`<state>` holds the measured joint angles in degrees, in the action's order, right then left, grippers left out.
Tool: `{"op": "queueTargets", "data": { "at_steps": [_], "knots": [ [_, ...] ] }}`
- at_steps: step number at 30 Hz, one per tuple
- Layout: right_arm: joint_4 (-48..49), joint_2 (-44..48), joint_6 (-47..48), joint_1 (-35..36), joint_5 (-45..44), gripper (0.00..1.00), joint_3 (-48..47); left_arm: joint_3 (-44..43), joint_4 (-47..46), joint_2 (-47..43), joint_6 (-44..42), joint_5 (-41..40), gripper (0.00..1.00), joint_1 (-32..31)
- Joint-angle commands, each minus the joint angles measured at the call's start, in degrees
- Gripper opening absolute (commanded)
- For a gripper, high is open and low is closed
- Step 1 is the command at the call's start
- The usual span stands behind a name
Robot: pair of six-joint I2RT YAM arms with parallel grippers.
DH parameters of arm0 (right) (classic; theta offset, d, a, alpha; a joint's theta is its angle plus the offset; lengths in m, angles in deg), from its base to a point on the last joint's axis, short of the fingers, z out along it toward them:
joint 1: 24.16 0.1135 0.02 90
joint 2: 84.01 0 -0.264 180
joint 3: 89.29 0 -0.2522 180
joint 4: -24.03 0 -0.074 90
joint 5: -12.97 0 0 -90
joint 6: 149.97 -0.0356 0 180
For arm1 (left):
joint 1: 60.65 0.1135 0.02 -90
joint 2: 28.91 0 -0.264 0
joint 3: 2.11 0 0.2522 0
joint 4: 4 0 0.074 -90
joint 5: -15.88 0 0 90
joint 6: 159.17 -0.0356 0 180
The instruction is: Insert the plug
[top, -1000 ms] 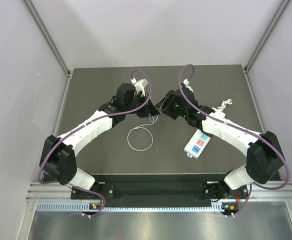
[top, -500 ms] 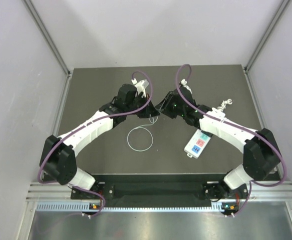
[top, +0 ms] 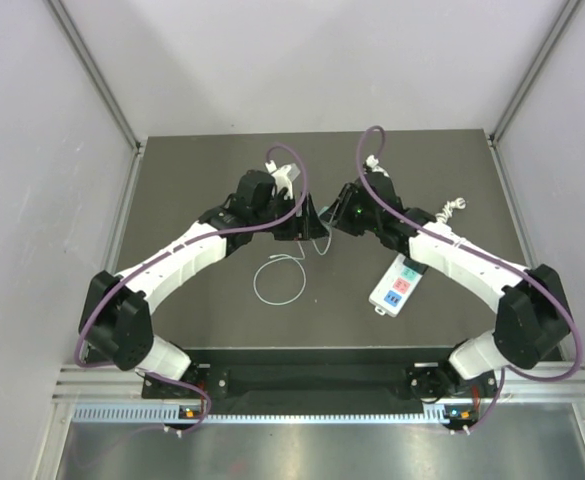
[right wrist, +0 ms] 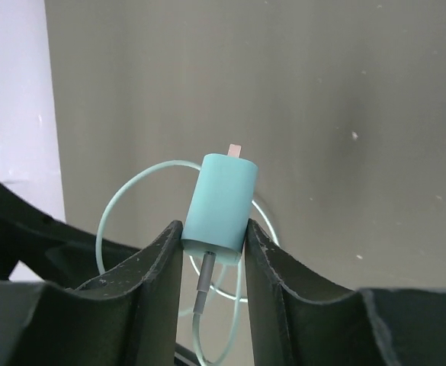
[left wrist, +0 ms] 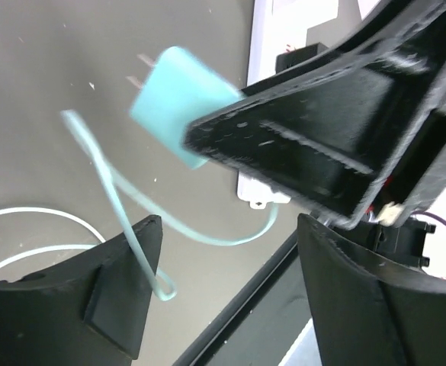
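Note:
The pale turquoise plug (right wrist: pixel 219 202) stands prongs-up between the fingers of my right gripper (right wrist: pixel 213 242), which is shut on its lower end. Its thin cable (right wrist: pixel 200 320) hangs down from it into a loop (top: pixel 277 280) on the dark table. In the left wrist view the plug (left wrist: pixel 173 103) sticks out of the right gripper's black fingers (left wrist: pixel 322 145), above and ahead of my left gripper (left wrist: pixel 226 229), which is open with only cable (left wrist: pixel 116 191) running past its left finger. From above, both grippers (top: pixel 307 222) (top: pixel 332 222) meet at mid-table. The white power strip (top: pixel 397 285) lies to the right.
A small white coiled cord (top: pixel 450 208) lies at the right rear of the table (top: pixel 202 170). White walls with metal rails close in the table on three sides. The right forearm passes just over the power strip's far end.
My left gripper has opened and let go of the plug's cable. My right gripper has closed on the plug and now holds it. The cable loop has shifted slightly.

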<state>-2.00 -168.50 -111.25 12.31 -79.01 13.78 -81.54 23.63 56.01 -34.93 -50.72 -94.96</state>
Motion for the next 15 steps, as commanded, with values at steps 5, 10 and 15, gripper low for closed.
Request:
{"op": "queueTargets", "data": {
  "at_steps": [5,10,15],
  "knots": [
    [-12.23,9.33,11.80,-5.70,3.74,0.00,0.77,-2.53,3.35,-6.35,-4.00,0.34,0.78,-0.32],
    [-29.63,14.34,19.20,-11.85,5.65,0.00,0.86,-3.85,9.77,-9.42,-7.34,-6.41,0.78,-0.32],
    [-43.59,18.83,26.14,-16.86,7.16,0.00,0.07,-1.22,10.48,-12.24,-10.33,-11.79,0.78,-0.24]
  ]
}}
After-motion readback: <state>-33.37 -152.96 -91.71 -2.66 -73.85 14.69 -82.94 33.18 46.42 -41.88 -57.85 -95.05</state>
